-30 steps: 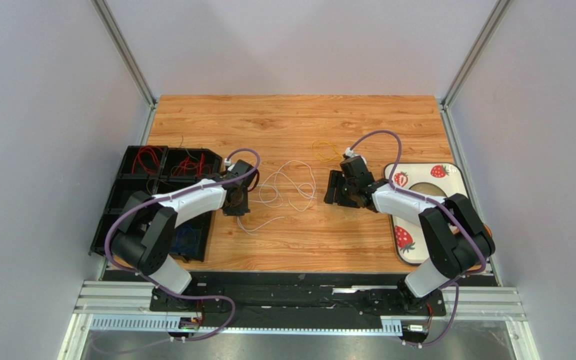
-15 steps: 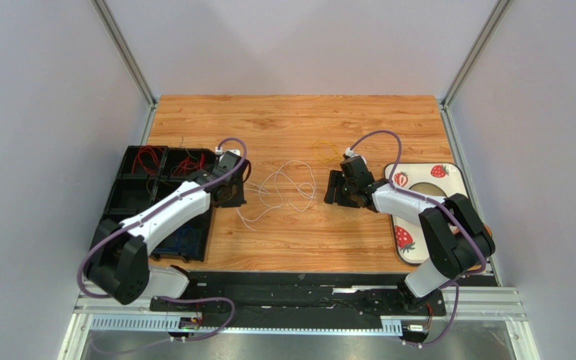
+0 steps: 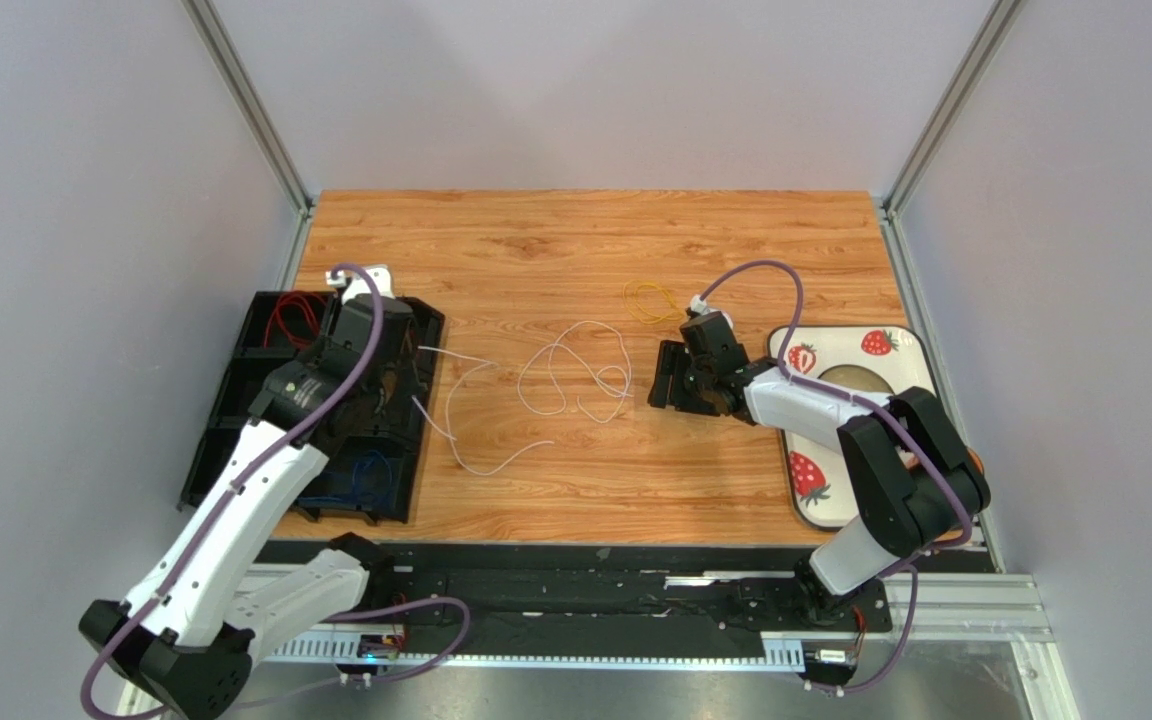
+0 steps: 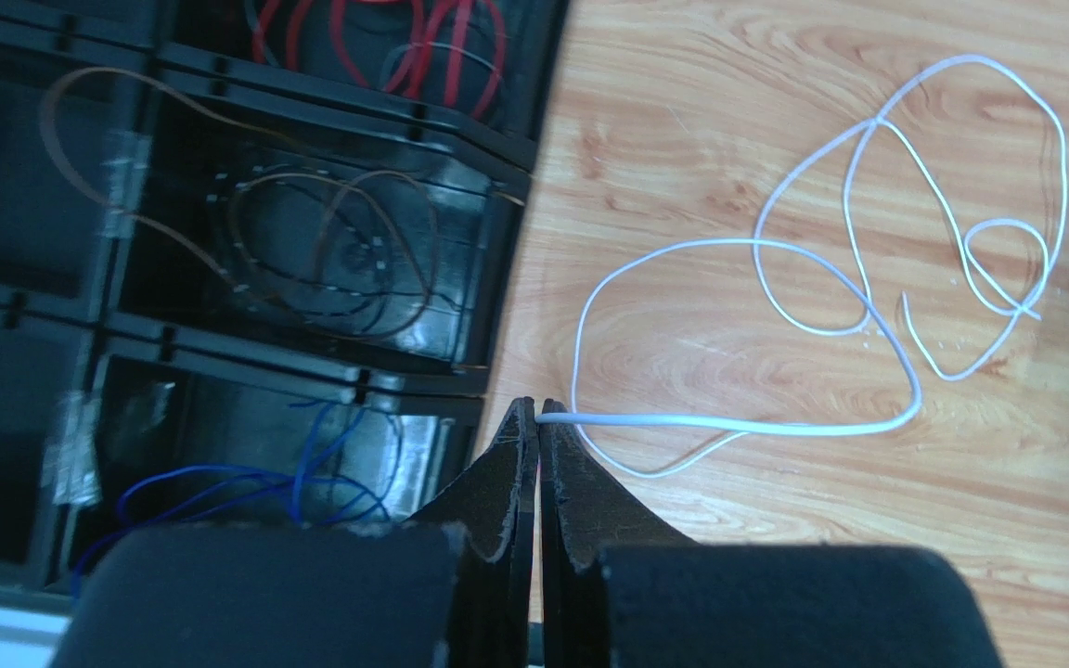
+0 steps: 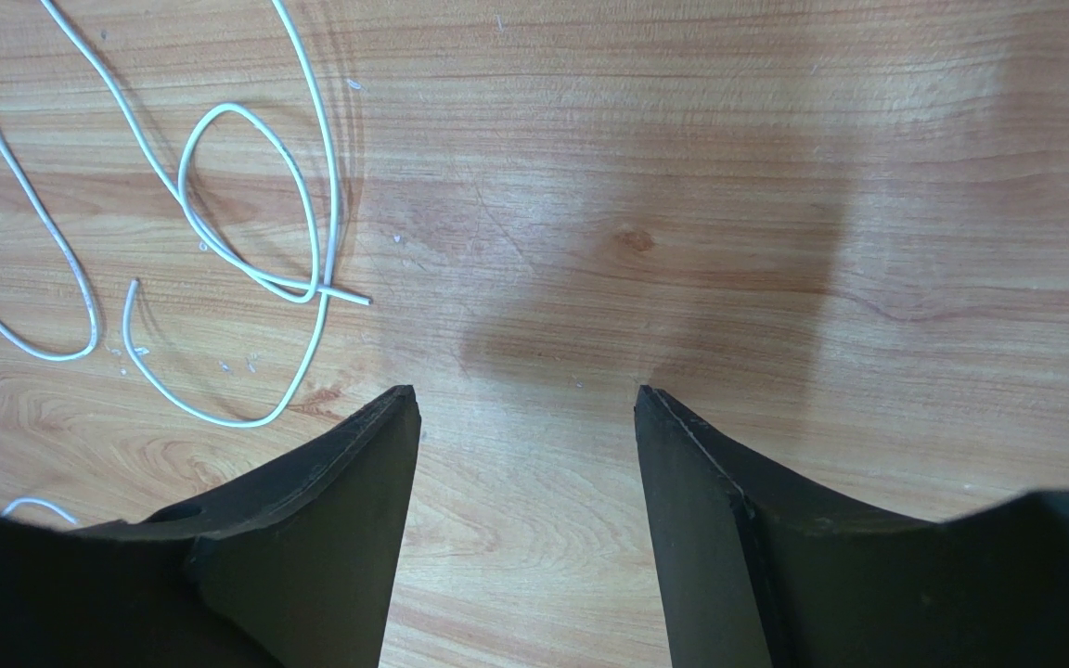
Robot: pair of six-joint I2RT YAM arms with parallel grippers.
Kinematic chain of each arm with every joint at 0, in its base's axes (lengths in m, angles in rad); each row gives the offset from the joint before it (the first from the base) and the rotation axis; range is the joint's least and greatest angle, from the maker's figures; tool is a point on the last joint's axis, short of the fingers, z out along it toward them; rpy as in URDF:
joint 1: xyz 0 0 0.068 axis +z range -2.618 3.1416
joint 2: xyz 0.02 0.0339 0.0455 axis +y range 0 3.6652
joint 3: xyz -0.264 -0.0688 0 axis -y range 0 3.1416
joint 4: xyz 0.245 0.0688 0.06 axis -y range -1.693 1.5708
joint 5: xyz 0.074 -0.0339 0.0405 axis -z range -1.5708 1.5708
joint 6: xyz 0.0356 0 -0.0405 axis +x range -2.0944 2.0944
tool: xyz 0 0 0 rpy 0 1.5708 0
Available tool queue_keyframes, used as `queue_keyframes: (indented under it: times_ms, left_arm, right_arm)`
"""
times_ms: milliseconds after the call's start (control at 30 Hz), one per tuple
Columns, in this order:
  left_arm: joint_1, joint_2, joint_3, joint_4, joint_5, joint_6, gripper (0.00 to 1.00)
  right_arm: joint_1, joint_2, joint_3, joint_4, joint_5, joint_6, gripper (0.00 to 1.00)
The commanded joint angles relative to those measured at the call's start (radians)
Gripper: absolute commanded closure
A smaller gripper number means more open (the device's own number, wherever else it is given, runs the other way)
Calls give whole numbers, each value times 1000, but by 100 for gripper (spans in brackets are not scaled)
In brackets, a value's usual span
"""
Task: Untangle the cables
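A white cable [image 3: 575,375] lies in loose loops on the middle of the wooden table, and a second white cable stretches left toward the black tray. My left gripper [image 4: 539,411] hangs at the tray's right edge [image 3: 420,393], shut on that second white cable [image 4: 722,425]. My right gripper [image 3: 668,375] rests low just right of the loops, open with nothing between its fingers [image 5: 526,394]; both ends of the looped white cable lie to its left. A small yellow cable [image 3: 645,300] lies apart, farther back.
The black compartment tray [image 4: 498,153] at the left holds red cables [image 4: 359,35], dark cables [image 4: 345,237] and blue cables [image 4: 220,487] in separate bins. A strawberry-patterned plate [image 3: 898,360] lies at the right edge, under the right arm.
My left arm has swung left and back to the tray's edge, dragging the second white cable with it and pulling that cable out long. The right arm has stayed still.
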Motion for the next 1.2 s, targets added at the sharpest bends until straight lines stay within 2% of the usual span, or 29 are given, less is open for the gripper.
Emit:
queue_keyframes:
  times_ms: [0, 133, 300, 400, 600, 767, 933, 1167]
  left_arm:
    - [43, -38, 74, -97, -40, 51, 100]
    - [57, -81, 155, -134, -105, 85, 100]
    - [62, -84, 351, -91, -40, 174, 100]
    - [63, -44, 494, -109, -85, 212, 100]
    - [75, 17, 660, -97, -195, 304, 100]
    - [100, 37, 675, -73, -214, 335, 100]
    - [146, 11, 584, -11, -226, 353, 100]
    - [325, 16, 472, 49, -154, 344, 100]
  right_arm:
    - [4, -15, 18, 13, 0, -11, 38]
    - [4, -15, 21, 13, -2, -9, 38]
    - [4, -11, 22, 10, -2, -9, 38]
    - [4, -12, 22, 13, -2, -9, 38]
    - [4, -14, 21, 13, 0, -9, 38]
    - [4, -14, 21, 15, -2, -9, 38]
    - [4, -14, 21, 15, -2, -9, 38]
    - [5, -12, 21, 13, 0, -11, 38]
